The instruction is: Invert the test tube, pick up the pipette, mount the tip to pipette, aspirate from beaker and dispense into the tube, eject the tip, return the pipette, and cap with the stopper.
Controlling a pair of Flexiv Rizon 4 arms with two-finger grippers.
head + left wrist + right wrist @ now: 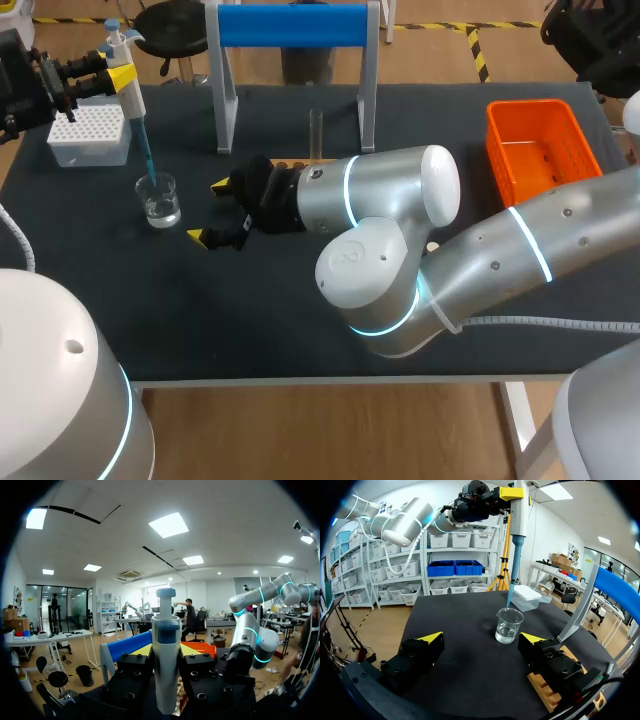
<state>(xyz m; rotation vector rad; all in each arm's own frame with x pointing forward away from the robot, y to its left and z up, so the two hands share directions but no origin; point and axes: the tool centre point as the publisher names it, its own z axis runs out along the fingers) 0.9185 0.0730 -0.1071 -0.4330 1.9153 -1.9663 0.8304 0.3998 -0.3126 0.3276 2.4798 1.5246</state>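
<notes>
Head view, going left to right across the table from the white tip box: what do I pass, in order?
tip box → beaker → right tool → test tube → orange basket

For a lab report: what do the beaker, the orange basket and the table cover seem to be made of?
The beaker looks like clear glass, possibly clear plastic, and is glossy: the liquid and the table show through it. The orange basket is probably moulded plastic, given its even bright colour and slotted walls. The table cover looks like dark matte cloth or mat, with no glare.
</notes>
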